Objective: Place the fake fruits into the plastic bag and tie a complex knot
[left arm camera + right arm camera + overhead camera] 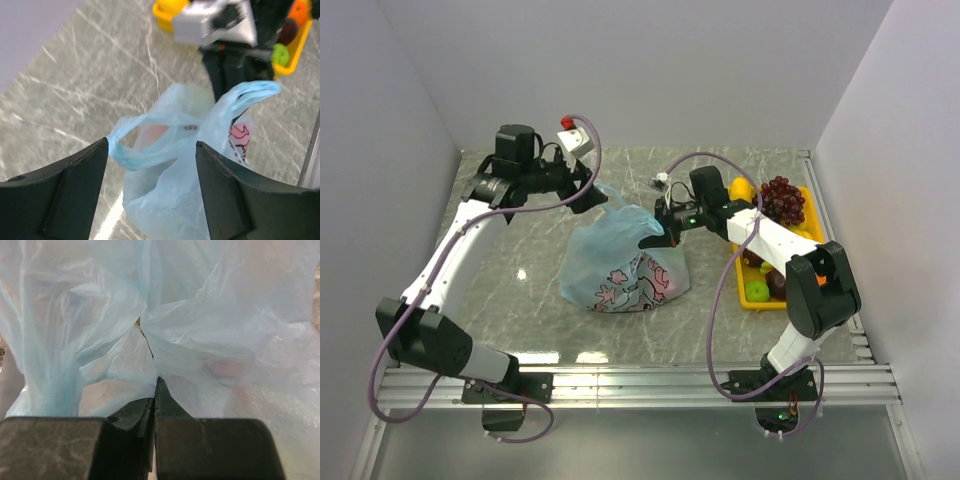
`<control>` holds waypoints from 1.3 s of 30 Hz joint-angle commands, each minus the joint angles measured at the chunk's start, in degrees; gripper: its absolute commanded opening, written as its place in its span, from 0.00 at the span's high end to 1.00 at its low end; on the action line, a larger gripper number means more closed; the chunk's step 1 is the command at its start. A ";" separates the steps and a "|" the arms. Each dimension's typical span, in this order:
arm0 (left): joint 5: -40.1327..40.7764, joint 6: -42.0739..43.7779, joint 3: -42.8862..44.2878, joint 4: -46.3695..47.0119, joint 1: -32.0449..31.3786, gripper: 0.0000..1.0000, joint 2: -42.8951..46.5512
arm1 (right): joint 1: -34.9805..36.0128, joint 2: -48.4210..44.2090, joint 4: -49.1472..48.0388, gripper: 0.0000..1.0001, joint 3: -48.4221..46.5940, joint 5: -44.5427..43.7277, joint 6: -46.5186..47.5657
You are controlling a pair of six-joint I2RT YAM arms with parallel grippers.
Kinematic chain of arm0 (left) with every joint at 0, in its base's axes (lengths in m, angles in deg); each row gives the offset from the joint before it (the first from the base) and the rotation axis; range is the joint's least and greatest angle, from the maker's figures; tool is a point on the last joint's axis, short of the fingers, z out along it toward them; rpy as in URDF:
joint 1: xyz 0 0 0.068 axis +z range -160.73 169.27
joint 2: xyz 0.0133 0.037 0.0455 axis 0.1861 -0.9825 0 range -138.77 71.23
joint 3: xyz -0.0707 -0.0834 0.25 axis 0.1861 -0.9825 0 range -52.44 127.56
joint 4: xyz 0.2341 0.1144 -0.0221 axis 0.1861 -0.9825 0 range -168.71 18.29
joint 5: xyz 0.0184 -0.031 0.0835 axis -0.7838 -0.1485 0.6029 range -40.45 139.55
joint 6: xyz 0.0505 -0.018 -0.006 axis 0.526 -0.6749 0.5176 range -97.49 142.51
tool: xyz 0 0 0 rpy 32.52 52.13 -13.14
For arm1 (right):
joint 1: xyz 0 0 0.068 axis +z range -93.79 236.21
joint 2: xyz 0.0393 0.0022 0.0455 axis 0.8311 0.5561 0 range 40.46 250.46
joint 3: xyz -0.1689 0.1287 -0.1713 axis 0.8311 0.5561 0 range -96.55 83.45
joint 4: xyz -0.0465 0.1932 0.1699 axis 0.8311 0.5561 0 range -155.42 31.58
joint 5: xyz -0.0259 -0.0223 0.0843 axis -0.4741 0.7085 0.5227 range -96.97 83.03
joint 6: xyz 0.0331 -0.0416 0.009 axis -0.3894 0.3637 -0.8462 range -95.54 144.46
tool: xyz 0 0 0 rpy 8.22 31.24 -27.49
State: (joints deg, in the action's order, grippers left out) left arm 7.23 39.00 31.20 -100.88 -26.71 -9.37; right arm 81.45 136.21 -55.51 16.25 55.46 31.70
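The light-blue plastic bag (620, 262) with pink cartoon print stands mid-table, its handles untied; no knot shows. My right gripper (657, 240) is shut on the plastic at the bag's right upper edge, which shows close up in the right wrist view (156, 382). My left gripper (588, 190) is open just behind the bag's upper left. In the left wrist view the left handle loop (145, 152) lies between its spread fingers (75, 190), apart from both. A pinkish fruit (152, 134) shows through the bag (170, 200). Grapes (782, 198) and a green fruit (757, 291) lie in the yellow tray (813, 215).
The yellow tray stands at the right, beside the right arm, holding several fruits. White walls close in the table at the back and both sides. A metal rail (640, 375) runs along the near edge.
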 commanded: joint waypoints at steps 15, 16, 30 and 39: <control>-4.94 -2.95 3.81 -0.63 1.84 0.65 -8.61 | -0.36 -0.30 3.54 1.00 -3.90 -0.29 4.63; -9.48 -2.96 4.08 -1.58 2.01 0.85 -8.00 | -0.36 -0.03 2.93 1.00 -3.99 -0.82 3.66; -14.99 1.18 0.13 -11.88 -3.76 1.00 1.58 | -0.54 4.80 -4.90 1.00 -5.84 -8.99 -17.69; 2.85 -13.06 -12.70 0.33 -20.29 1.00 1.42 | -0.62 4.02 -8.68 1.00 -4.08 -14.09 -29.65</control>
State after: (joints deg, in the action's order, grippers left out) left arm 3.86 30.65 20.86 -105.25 -43.61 -6.20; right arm 81.29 141.28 -60.06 12.95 44.75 8.05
